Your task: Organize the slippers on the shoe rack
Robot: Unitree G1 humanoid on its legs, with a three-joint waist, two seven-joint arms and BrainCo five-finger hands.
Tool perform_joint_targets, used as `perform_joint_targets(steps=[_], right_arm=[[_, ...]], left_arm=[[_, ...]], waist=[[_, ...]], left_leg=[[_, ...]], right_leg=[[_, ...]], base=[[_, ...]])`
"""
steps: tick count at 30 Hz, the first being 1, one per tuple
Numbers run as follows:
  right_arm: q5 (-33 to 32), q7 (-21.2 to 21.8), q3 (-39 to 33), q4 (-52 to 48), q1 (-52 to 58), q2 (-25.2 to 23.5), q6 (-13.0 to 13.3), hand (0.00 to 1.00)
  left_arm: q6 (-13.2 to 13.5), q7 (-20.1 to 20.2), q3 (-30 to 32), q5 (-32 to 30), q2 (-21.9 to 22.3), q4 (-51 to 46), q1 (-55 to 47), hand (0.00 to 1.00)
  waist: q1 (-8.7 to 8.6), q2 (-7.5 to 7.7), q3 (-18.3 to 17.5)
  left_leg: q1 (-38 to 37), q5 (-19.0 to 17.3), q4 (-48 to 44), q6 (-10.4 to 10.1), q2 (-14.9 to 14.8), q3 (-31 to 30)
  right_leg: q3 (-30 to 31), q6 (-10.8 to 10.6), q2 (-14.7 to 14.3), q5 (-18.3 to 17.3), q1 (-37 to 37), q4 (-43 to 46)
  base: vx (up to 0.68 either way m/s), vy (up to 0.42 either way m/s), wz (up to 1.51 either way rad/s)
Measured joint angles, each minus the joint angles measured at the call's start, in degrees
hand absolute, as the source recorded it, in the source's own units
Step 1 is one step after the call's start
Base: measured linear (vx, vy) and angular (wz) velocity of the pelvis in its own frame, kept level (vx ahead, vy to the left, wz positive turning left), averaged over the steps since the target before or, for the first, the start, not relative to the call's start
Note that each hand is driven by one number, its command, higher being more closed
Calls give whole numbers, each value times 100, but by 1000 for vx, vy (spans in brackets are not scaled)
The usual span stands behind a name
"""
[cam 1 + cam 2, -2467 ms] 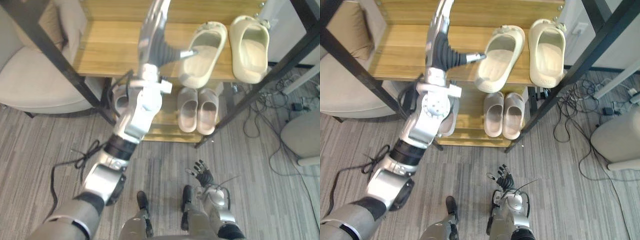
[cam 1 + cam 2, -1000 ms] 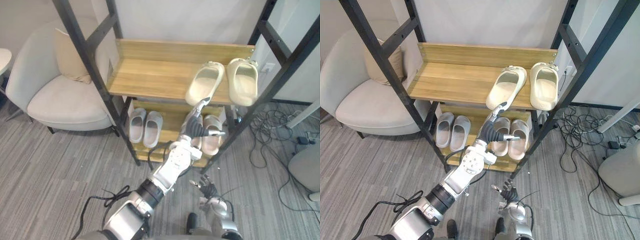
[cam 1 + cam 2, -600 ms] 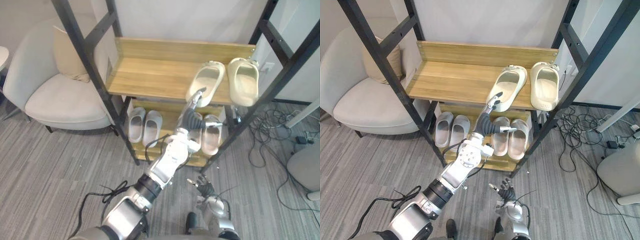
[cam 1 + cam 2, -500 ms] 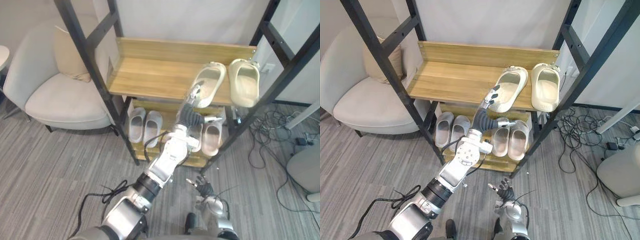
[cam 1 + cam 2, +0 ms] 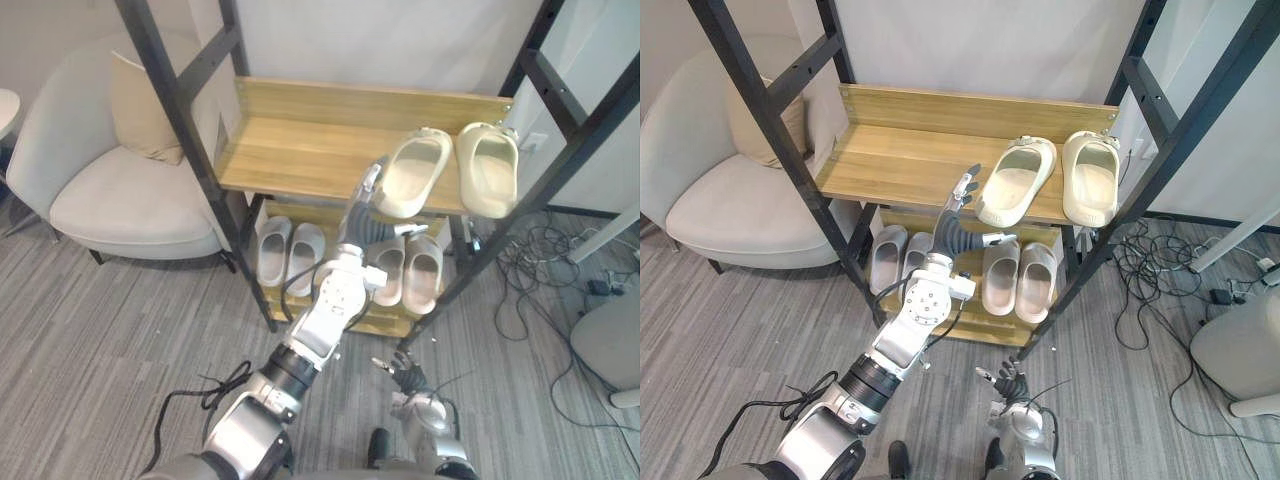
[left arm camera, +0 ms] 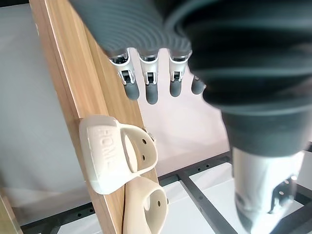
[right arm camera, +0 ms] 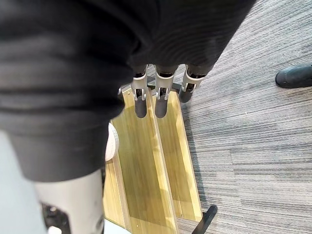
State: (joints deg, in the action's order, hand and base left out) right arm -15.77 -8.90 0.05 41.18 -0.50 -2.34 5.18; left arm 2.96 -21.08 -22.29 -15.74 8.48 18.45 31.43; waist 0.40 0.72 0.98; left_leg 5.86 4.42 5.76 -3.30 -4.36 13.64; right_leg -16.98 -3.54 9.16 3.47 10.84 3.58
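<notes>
The rack (image 5: 300, 150) held a cream pair on its top shelf: the left slipper (image 5: 412, 173) lay skewed, toe leaning toward its straight mate (image 5: 486, 168). The left hand (image 5: 362, 205) hovered just beside the skewed heel, fingers straight, thumb out, holding nothing. Straightening seemed the step in hand; next, the heel needed nudging rightward. The right hand (image 5: 404, 372) hung low, fingers relaxed.

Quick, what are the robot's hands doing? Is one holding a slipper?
Left hand: open, holding nothing, up beside the cream slipper.
Right hand: open, holding nothing, down low.
</notes>
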Motion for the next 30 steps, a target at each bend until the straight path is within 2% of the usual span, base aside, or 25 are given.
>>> perform_joint_targets(steps=[5,16,30], right_arm=[[0,0,-2,1,0,4,-1,0],[0,1,-49,7,-5,4,-4,0],[-4,20,-190,6,-78,6,-4,0]], left_arm=[[-90,2,57,2,0,334,0,0],[-116,3,38,6,-20,591,38,0],[-119,16,-350,11,-128,721,406,0]], waist=[[0,0,0],[-25,1,1],[-58,31,19]], left_leg=[[3,-1,1,0,0,26],[15,-20,1,-23,-1,158],[5,-23,1,-23,0,175]], right_leg=[[26,0,-2,0,20,1],[162,-1,-12,3,124,19],[177,-1,-12,3,125,20]], base=[[0,0,-1],[-4,5,-6],[0,0,0]])
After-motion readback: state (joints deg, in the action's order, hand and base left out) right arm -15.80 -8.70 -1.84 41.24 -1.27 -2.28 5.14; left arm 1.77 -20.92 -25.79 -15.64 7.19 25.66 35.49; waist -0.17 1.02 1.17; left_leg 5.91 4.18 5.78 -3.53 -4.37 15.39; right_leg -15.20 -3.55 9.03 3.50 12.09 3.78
